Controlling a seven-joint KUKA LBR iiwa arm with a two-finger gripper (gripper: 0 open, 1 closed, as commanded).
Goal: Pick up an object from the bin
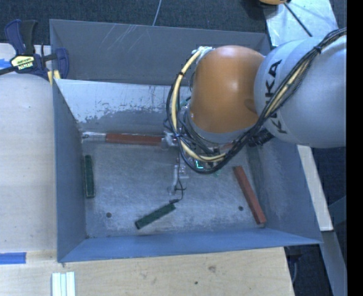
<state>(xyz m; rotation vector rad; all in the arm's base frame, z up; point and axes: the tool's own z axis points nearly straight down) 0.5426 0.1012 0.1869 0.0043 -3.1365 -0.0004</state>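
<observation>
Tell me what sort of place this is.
Most likely a robotics lab's bin-picking test cell: a cabled KUKA arm with an orange wrist cover reaches into a grey metal bin holding just a few green sticks and reddish-brown sticks.

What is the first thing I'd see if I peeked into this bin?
The big orange dome on the robot arm catches the eye first, hanging over the back middle of the grey bin. Below it the thin gripper points down by the upper end of a dark green stick near the front wall. A reddish-brown stick lies along the back wall, a second brown stick by the right wall, and another green stick by the left wall.
</observation>
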